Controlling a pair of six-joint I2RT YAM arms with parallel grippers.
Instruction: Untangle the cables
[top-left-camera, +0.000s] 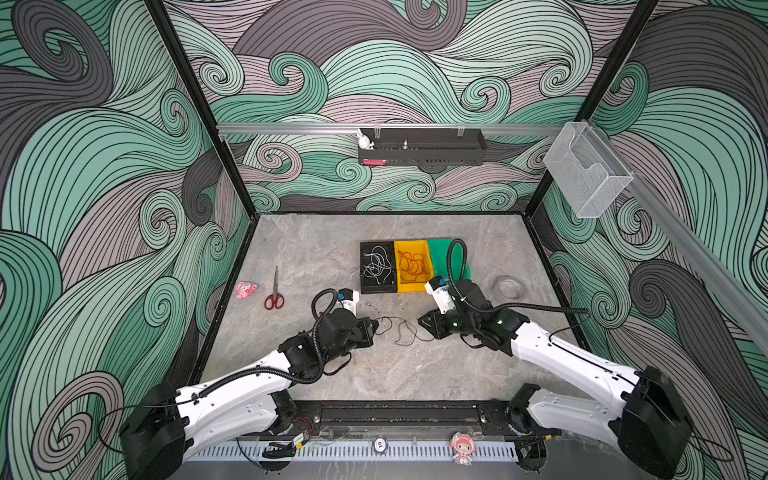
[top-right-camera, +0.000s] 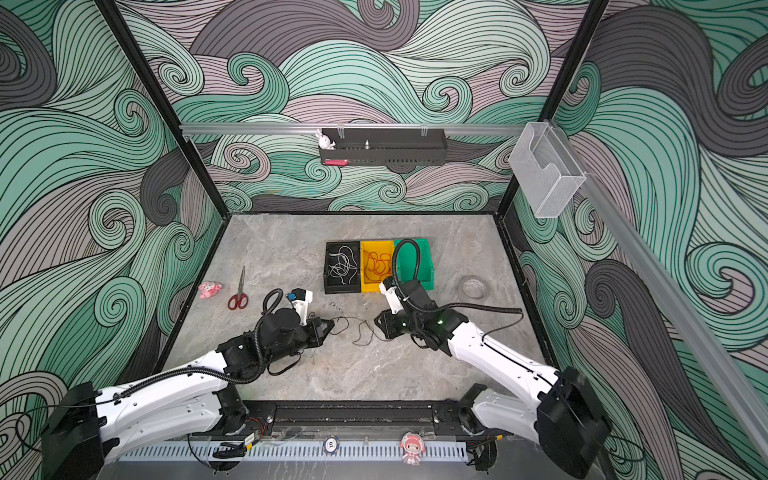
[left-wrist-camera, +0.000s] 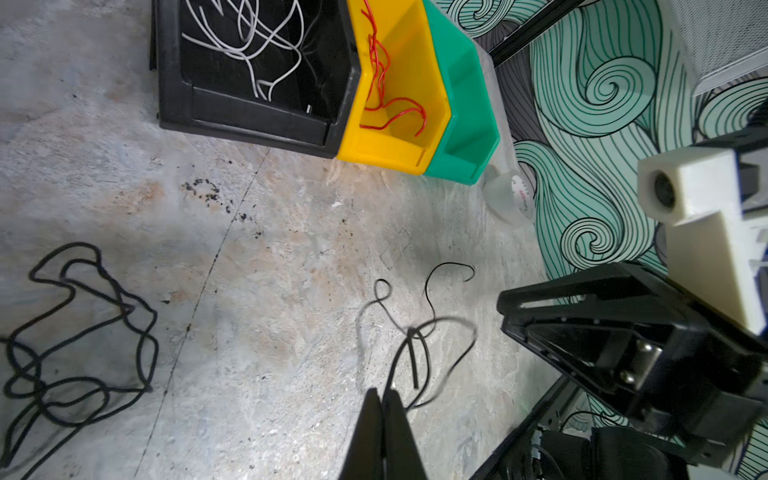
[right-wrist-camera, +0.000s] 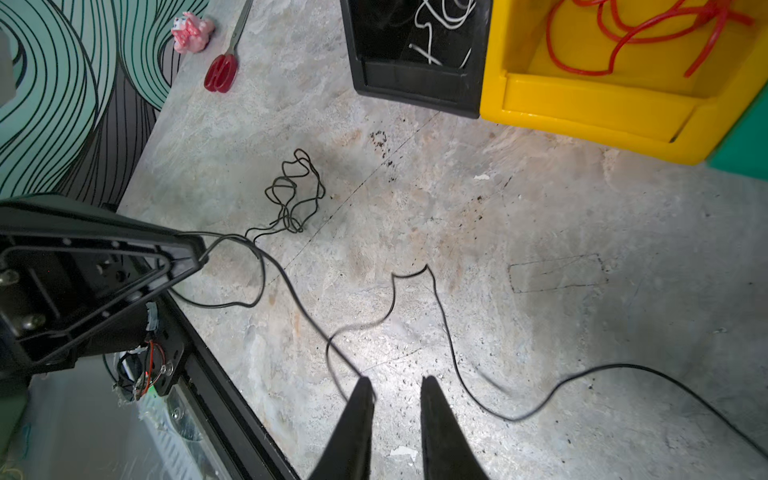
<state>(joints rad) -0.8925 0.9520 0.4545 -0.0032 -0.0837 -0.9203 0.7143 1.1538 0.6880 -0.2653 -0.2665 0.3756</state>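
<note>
The left gripper has its two tapered black fingers pressed flat together, pinching a thin, glossy black cable at their tips. From that pinch the black cable runs in loose, springy loops toward the right gripper. Its matte, wedge-shaped fingers stand apart with bare table showing between them. One strand runs just beside one fingertip, but nothing is clamped there.

In both top views the two grippers face each other low over the middle of the table, a grey, mottled, stone-look slab with dark scuffs. The cable hangs in the air between them. A small tangle of black wire lies bunched just beyond the left gripper (the top views hide it under the arm).

Farther back, three moulded plastic bins sit touching in a row. A square black bin holds curled white cables, a yellow bin holds wavy red cables, and a green bin stands partly behind the right arm's ribbed hose. Well off to the left lie red-handled steel scissors, with a small pink plush toy beside them.
</note>
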